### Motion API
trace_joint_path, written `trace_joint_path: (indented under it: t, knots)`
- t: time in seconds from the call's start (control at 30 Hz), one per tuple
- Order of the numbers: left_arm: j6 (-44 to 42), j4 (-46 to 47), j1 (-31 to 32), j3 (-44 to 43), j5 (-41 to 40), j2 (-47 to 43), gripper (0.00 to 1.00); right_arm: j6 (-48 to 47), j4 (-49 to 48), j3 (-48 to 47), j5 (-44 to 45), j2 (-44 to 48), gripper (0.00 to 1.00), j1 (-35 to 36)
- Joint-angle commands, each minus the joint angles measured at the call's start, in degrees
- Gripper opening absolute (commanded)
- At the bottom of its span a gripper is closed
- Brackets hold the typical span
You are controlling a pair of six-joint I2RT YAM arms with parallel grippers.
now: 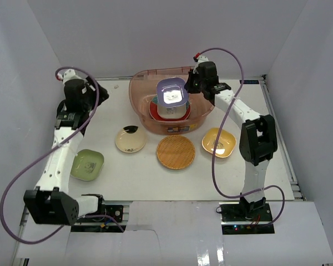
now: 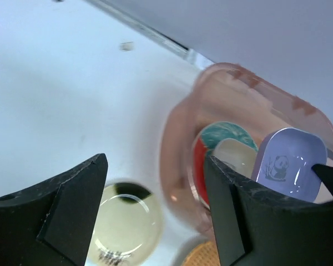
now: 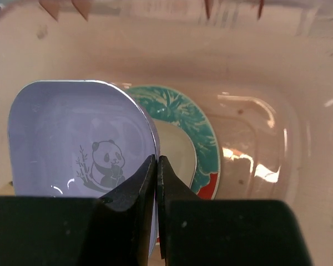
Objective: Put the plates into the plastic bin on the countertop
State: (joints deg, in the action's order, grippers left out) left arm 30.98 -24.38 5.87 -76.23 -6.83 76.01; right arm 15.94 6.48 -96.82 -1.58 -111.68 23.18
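White tabletop (image 1: 266,172), upper centre: a translucent pinkish plastic bin (image 1: 139,105) holds stacked plates (image 3: 197,130). The right end effector (image 3: 156,160) pinches the purple squarish panda plate (image 3: 61,144) by its rim above them. It looks stiff, light and glossy, probably slippery, so rim grips suit. The left end effector (image 2: 155,159) hangs spread, empty.

top: high overhead, whole countertop (image 1: 133,178) | wrists: close, angled down | shared: plastic bin (image 1: 143,117)

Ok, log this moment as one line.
right gripper: shut on purple plate over bin | left gripper: open, empty | on table: green plate, cream plate, orange plate, yellow plate
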Motion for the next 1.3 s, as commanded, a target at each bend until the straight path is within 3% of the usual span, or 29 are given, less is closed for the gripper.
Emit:
trace_joint_path:
  t: [0.0, 0.2, 0.33, 0.43, 0.47, 0.63, 0.77, 1.0, 1.13, 1.27]
  knots:
    - [3.3, -5.21, -1.99, 10.89, -1.41, -7.94, 0.79, -1.62, 3.27, -4.78, -1.49, -2.31, 0.08, 1.42]
    - [2.77, -18.04, -2.53, 19.0, -10.22, -16.85, 0.78, -1.18, 4.06, -4.61, 0.35, -5.56, 0.08, 1.78]
    - [4.0, -21.32, -2.88, 25.41, -13.65, -21.24, 0.78, -1.18, 5.21, -4.26, 0.18, -6.88, 0.09, 1.87]
    - [4.61, -20.01, -3.32, 28.58, -14.96, -21.52, 0.78, -1.18, 5.39, -4.79, 0.27, -7.94, 0.31, 1.96]
    - [4.7, -19.13, -3.75, 29.29, -14.71, -20.82, 0.78, -1.09, 5.21, -4.79, 0.18, -8.03, 0.44, 1.87]
    - [5.05, -13.51, -4.29, 29.73, -14.79, -14.94, 0.78, -1.44, 5.03, -6.8, -2.18, -6.37, 0.62, 1.87]
    - [4.88, -10.52, -4.73, 30.78, -14.97, -11.77, 0.77, -1.97, 3.81, -5.32, -5.18, -0.59, 0.66, 1.96]
    - [5.14, -6.21, -5.34, 32.46, -13.21, -4.21, 0.66, -1.27, -4.09, 14.08, -4.49, 20.24, 0.66, 1.69]
    - [4.26, -5.06, -5.52, 31.76, -12.42, 0.01, 0.54, 2.41, -9.2, 37.94, 4.12, 35.17, 0.66, -0.32]
    - [3.65, -5.24, -5.69, 32.01, -11.36, 2.74, 0.47, 6.55, -10.79, 53.61, 5.71, 45.04, 0.7, -7.43]
